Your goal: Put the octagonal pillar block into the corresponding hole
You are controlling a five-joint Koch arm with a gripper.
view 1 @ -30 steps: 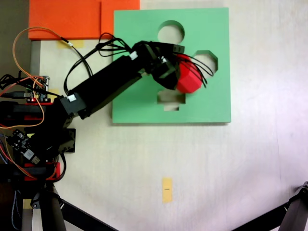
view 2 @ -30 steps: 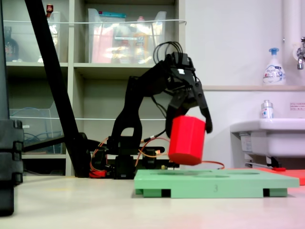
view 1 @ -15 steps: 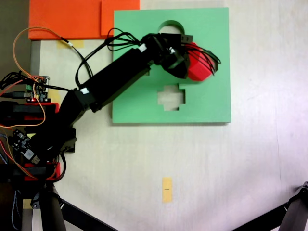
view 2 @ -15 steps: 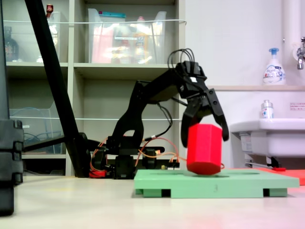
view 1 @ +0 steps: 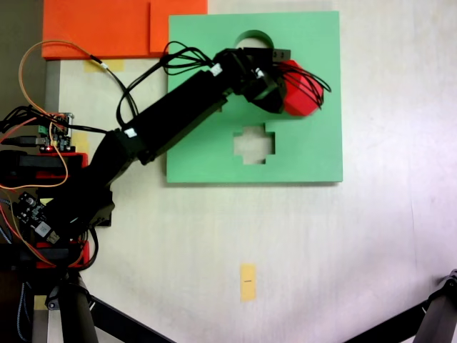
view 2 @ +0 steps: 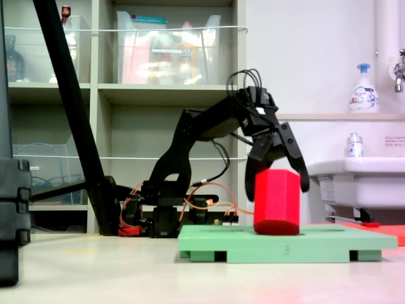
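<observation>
The jaws grasp the octagonal pillar block (view 2: 276,201), upright over the corresponding hole at the middle of the green board's (view 1: 214,153) right side. Judged best: square its eight sides to the cutout, press straight down, then release.

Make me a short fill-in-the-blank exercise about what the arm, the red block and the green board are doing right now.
1. The tool is closed on the ____ octagonal pillar block.
2. The block's bottom end meets the ____ foam board.
3. In the top-down fixed view, the uncovered cutout nearest the board's lower edge is ____-shaped.
4. In the side fixed view, the block stands nearly ____.

Missing words: red; green; cross; upright
</observation>
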